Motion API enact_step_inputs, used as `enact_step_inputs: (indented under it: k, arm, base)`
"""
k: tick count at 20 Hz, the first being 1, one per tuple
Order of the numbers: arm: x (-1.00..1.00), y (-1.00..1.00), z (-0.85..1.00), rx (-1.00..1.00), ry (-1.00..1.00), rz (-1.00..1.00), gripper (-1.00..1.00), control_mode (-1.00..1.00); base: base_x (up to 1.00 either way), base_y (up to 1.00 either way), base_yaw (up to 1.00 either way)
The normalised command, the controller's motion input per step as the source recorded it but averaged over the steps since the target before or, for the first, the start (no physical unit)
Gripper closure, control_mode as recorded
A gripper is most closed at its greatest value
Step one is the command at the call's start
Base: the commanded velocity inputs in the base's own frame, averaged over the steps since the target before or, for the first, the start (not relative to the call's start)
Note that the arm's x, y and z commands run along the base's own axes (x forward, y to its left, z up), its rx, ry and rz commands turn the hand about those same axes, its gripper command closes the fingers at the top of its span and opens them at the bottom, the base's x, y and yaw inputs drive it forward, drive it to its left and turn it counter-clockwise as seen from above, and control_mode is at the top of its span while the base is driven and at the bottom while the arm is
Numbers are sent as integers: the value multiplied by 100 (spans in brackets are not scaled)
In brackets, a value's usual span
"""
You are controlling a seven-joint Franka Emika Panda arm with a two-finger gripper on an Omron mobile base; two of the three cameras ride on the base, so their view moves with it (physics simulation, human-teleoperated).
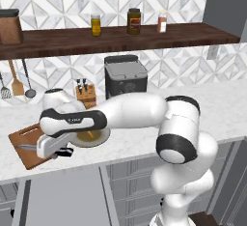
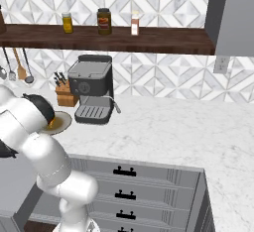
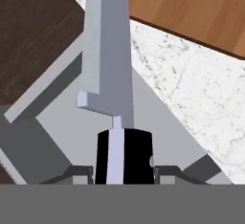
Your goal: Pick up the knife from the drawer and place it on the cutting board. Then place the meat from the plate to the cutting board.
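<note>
Well, on the left the cutting board has no knife set down on it yet. The knife is clamped by its black handle in my gripper, jaws narrow, blade reaching over the board. Rightward, the meat lies on the plate, untouched. Both placements remain, I judge.
</note>
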Motion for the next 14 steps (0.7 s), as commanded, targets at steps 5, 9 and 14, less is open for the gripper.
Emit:
enact_step_inputs:
  k: [5,9,14]
  arm:
    - [22,29,-3,-2,0,0,100,-100]
    - [28,15,0,0,0,0,100,-100]
    - [18,21,0,0,-11,0,100,-100]
  base:
    - [0,0,0]
    - [0,0,0]
    - [0,0,0]
